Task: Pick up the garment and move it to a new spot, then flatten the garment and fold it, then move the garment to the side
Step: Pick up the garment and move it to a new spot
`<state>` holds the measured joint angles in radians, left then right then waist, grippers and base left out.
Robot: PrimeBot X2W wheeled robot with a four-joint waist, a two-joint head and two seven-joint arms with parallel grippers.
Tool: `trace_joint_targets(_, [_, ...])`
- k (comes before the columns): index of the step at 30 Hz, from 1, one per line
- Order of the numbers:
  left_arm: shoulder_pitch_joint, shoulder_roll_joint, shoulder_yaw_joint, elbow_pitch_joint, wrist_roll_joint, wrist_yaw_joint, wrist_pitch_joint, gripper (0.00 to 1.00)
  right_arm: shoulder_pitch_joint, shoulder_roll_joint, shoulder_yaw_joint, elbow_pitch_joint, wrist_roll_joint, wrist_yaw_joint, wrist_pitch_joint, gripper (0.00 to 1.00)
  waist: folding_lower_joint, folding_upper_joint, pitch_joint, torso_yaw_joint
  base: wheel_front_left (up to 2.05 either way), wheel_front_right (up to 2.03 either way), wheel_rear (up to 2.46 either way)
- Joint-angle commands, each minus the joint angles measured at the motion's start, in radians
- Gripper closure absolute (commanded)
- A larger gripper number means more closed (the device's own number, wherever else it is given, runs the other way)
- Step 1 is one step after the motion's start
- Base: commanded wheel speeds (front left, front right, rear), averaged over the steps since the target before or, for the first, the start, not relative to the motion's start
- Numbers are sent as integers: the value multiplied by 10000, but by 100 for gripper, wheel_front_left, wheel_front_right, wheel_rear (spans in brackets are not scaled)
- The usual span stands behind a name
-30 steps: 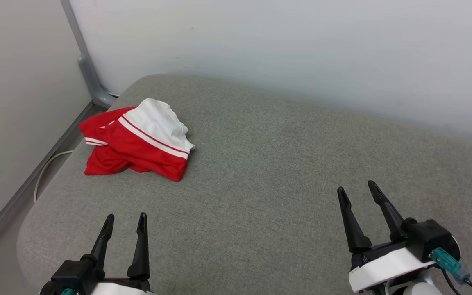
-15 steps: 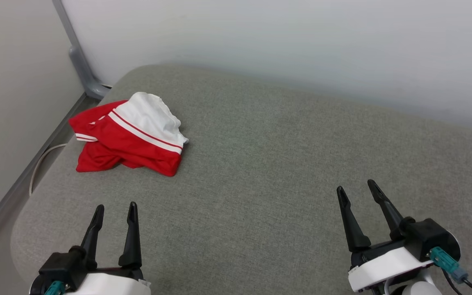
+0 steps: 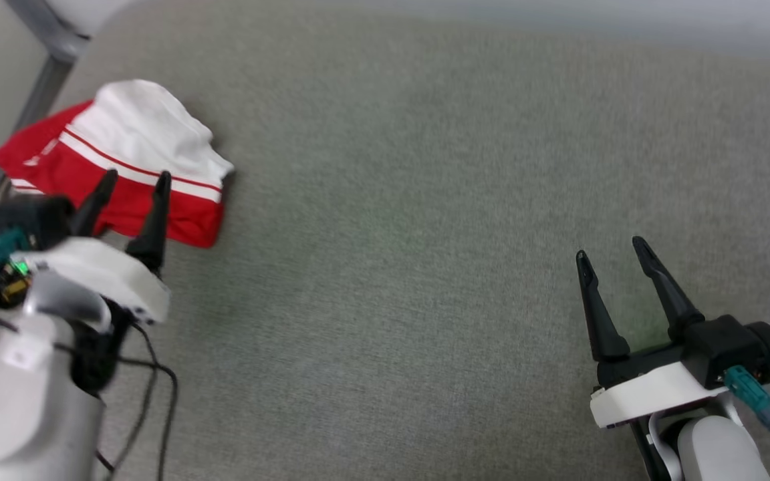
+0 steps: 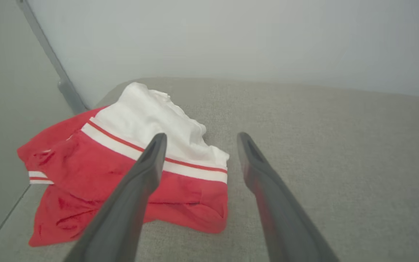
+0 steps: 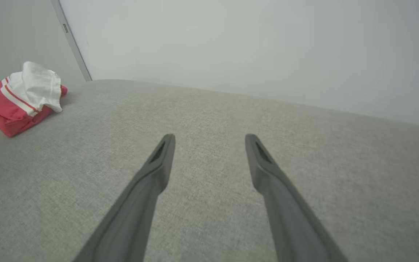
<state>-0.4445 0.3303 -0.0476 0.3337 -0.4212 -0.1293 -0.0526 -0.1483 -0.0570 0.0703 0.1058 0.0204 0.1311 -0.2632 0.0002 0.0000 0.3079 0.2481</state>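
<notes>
red-and-white garment (image 3: 138, 133), crumpled in a heap at the far-left corner of a grey fabric cushion (image 3: 392, 234), near a pale wall (image 4: 231, 36). l. gripper (image 3: 138, 174) sits over the heap's near edge, jaws parted, nothing between them. r. gripper (image 3: 610, 246) is well apart at near right, above bare cushion, jaws likewise parted & empty.

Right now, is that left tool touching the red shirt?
Cannot tell. In head and left wrist views, the open left tool overlaps the garment, showing neither contact nor gap.
</notes>
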Motion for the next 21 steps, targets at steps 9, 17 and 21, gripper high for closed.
trace_joint_targets(9, [-2042,2284,-1566,963,-1482,-15,2988,0,-469,-84,-280,-245,-201,-7,-20,0,-2,0,1923,-692,0,0,0])
trace_joint_targets(17, [-2917,3021,-2367,2088,-2272,-7,3856,0,-569,-47,-332,-192,-217,-10,-17,0,-2,0,2285,-910,0,0,0])
trace_joint_targets(21, [-3033,3025,-2785,2729,-2501,-6,3897,40,-637,-39,-334,-148,-226,-10,-10,0,-2,0,2295,-964,0,0,0])
